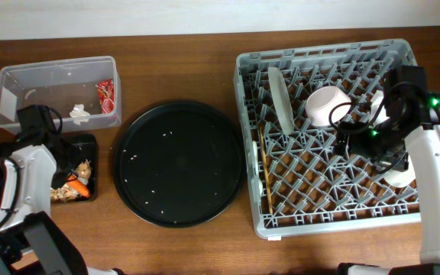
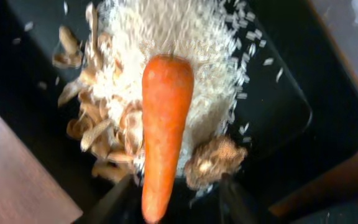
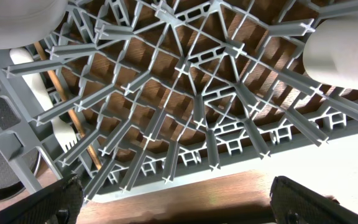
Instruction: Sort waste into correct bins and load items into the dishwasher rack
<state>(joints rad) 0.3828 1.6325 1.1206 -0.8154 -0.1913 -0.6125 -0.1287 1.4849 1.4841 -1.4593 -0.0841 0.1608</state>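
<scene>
My left gripper [image 2: 176, 205] is open low over the shallow black tray [image 2: 328, 124]. The orange carrot [image 2: 163, 124] lies on pale rice [image 2: 185, 37] with its tip between the fingers, and a small brown lump [image 2: 215, 163] sits beside it. The clear tub [image 1: 21, 76] holds the red wrapper [image 1: 105, 95] and the white tissue [image 1: 80, 113]. My right gripper [image 3: 179, 208] is open and empty above the grey rack [image 1: 331, 198]. The rack holds an upright plate [image 1: 281, 98], a bowl [image 1: 325, 105], a chopstick [image 3: 67, 99], a fork [image 3: 61, 127] and a white cup [image 3: 347, 53].
The large round black tray [image 1: 178, 163], dotted with rice grains, lies between the bins and the rack. The black tray [image 1: 86, 141] sits just in front of the clear tub at the table's left. Bare wooden table runs along the rack's front edge.
</scene>
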